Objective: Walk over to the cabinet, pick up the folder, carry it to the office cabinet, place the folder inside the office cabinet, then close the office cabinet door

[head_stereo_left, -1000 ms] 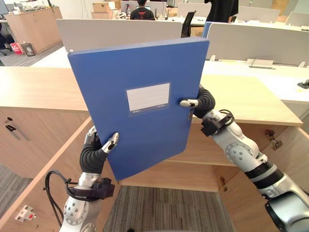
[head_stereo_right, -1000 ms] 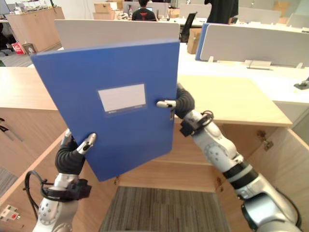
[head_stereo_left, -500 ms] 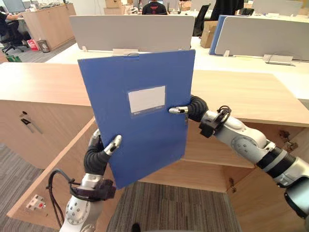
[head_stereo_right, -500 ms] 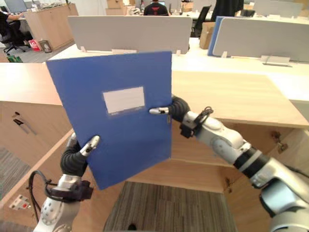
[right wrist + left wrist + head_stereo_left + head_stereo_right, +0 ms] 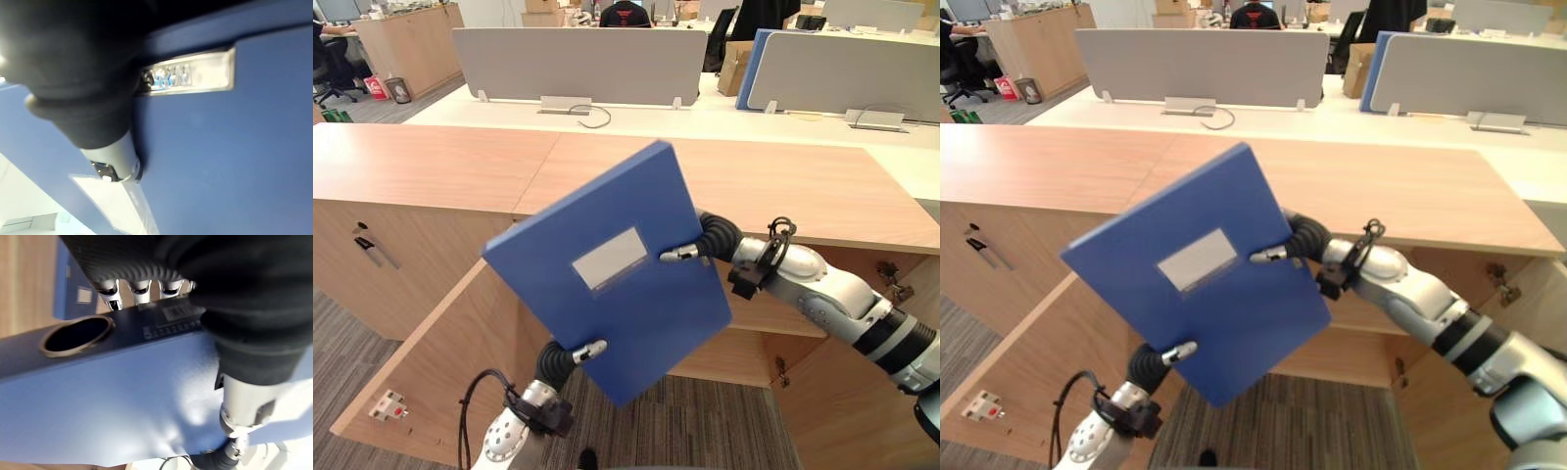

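You hold the blue rigid plastic box folder (image 5: pixel 612 294) in the air right in front of the open pale wooden office cabinet (image 5: pixel 734 354). It is tilted with one corner down, and it is not yet inside. Judge it stiff and probably light. Its smooth faces look slippery, and so broad a panel will want to swing about any single grip. Take it by the edges, thumb on the face and fingers behind, or by the thick spine with its round finger hole (image 5: pixel 76 335).

Your left hand (image 5: pixel 558 360) is letting go near the corner farthest from the cabinet's top. Its thumb lies flat on the front face and its fingers (image 5: pixel 139 288) are spread open over the spine. Your right hand (image 5: pixel 713 238) clamps the edge nearest the cabinet. Its thumb presses the front face, and the fingers go behind the cover, where you cannot tell how they lie.
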Robot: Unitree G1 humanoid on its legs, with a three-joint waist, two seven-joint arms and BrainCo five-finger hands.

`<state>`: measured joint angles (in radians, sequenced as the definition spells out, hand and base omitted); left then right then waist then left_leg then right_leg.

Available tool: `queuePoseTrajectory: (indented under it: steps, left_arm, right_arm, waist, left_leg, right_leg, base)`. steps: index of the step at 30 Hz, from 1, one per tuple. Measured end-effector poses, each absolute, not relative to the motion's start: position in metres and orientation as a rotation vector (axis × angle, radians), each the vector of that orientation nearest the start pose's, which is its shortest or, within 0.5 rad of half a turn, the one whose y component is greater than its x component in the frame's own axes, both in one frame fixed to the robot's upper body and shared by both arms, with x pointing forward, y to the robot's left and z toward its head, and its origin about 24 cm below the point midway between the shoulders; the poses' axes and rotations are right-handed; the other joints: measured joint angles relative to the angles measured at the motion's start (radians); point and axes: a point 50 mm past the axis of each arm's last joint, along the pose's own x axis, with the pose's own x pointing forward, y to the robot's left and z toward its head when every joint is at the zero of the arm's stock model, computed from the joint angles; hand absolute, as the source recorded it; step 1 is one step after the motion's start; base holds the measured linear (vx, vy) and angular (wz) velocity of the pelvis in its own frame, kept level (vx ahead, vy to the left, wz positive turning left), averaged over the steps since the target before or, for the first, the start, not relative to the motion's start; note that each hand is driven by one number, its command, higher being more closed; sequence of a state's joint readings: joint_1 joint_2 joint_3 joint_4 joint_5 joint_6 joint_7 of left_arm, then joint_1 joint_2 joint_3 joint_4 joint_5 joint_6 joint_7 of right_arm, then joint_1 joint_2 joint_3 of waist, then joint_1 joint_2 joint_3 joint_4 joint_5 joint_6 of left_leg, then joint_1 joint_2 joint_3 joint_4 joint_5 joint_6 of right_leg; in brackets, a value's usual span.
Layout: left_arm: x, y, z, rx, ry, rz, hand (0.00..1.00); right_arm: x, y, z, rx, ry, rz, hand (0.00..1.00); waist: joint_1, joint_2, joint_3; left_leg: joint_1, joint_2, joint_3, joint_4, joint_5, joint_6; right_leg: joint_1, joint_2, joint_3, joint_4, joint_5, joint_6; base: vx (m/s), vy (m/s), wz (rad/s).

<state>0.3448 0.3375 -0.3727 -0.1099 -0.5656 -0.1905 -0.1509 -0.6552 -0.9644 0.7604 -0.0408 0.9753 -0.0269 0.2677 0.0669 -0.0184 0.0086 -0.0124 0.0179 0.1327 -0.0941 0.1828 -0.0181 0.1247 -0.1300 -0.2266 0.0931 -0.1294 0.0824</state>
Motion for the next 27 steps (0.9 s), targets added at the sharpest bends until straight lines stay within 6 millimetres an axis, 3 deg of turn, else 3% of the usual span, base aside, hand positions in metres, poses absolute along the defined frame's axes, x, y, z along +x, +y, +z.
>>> queuePoseTrajectory:
  steps: [2, 3, 4, 5, 6, 9, 11, 15, 21, 27]
  left_arm:
    - [0.160, 0.137, -0.021, -0.360, 0.267, -0.342, 0.00]
    - [0.155, 0.140, -0.044, -0.373, 0.369, -0.305, 0.00]
    - [0.145, 0.145, -0.069, -0.378, 0.499, -0.251, 0.00]
    - [0.137, 0.149, -0.082, -0.379, 0.569, -0.213, 0.00]
    - [0.122, 0.157, -0.104, -0.383, 0.694, -0.133, 0.00]
    - [0.092, 0.179, -0.134, -0.426, 0.876, 0.097, 0.00]
    - [0.078, 0.192, -0.143, -0.455, 0.926, 0.252, 0.00]
    - [0.062, 0.203, -0.151, -0.465, 0.979, 0.385, 0.00]
    - [0.044, 0.219, -0.156, -0.461, 1.020, 0.518, 0.00]
    - [0.041, 0.228, -0.157, -0.431, 1.033, 0.553, 0.00]
  right_arm:
    - [0.298, -0.147, 0.152, -0.164, -0.028, 0.852, 1.00]
    - [0.300, -0.152, 0.158, -0.139, -0.079, 0.809, 1.00]
    - [0.303, -0.155, 0.172, -0.090, -0.157, 0.770, 1.00]
    - [0.304, -0.156, 0.181, -0.061, -0.209, 0.753, 1.00]
    - [0.304, -0.158, 0.202, -0.008, -0.324, 0.725, 1.00]
    - [0.290, -0.169, 0.251, 0.031, -0.654, 0.598, 1.00]
    - [0.278, -0.168, 0.257, -0.027, -0.755, 0.539, 1.00]
    - [0.262, -0.156, 0.248, -0.176, -0.814, 0.519, 1.00]
    - [0.255, -0.136, 0.234, -0.486, -0.896, 0.396, 1.00]
    - [0.238, -0.075, 0.183, -0.530, -0.800, 0.694, 1.00]
  waist:
    - [-0.001, -0.001, 0.000]
    - [-0.001, -0.001, -0.001]
    - [-0.013, -0.001, -0.001]
    - [-0.021, -0.001, -0.002]
    - [-0.028, -0.002, -0.003]
    - [-0.039, -0.004, -0.009]
    - [-0.043, -0.005, -0.031]
    - [-0.053, -0.009, -0.043]
    - [-0.056, -0.023, -0.047]
    - [-0.035, -0.050, -0.003]
  left_leg:
    - [-0.002, 0.006, 0.010, -0.001, 0.000, 0.000]
    - [-0.002, 0.008, 0.016, -0.001, 0.000, 0.000]
    - [-0.002, 0.011, 0.020, -0.001, 0.000, 0.000]
    - [-0.002, 0.014, 0.023, -0.001, 0.000, 0.000]
    - [-0.002, 0.018, 0.032, -0.001, -0.001, -0.001]
    - [-0.002, 0.024, 0.040, -0.001, -0.001, -0.002]
    - [-0.002, 0.027, 0.040, -0.001, -0.001, -0.003]
    - [-0.002, 0.037, 0.039, -0.001, 0.002, -0.006]
    - [-0.003, 0.038, 0.037, -0.001, 0.004, -0.010]
    - [-0.002, 0.040, 0.095, 0.004, -0.001, -0.015]
  right_leg:
    - [-0.003, 0.004, 0.010, -0.007, 0.005, -0.002]
    - [-0.005, 0.006, 0.015, -0.011, 0.008, -0.002]
    - [-0.007, 0.007, 0.018, -0.012, 0.009, -0.003]
    - [-0.008, 0.008, 0.022, -0.013, 0.010, -0.003]
    - [-0.014, 0.012, 0.034, -0.014, 0.014, -0.005]
    - [-0.018, 0.020, 0.046, -0.020, 0.019, -0.011]
    - [-0.017, 0.024, 0.046, -0.022, 0.020, -0.012]
    - [-0.017, 0.025, 0.046, -0.023, 0.023, -0.016]
    - [-0.020, 0.025, 0.050, -0.021, 0.024, -0.018]
    - [-0.111, 0.015, 0.107, 0.093, 0.008, -0.022]
  base:
    - [-0.01, -0.008, -0.14]
    - [-0.02, 0.002, -0.12]
    - [-0.02, 0.000, -0.13]
    - [-0.02, -0.007, -0.18]
    - [-0.01, -0.009, -0.24]
    - [-0.02, -0.009, -0.14]
    - [0.00, 0.000, 0.00]
    - [-0.03, 0.003, -0.01]
    - [-0.04, 0.012, -0.01]
    - [-0.05, 0.018, -0.32]
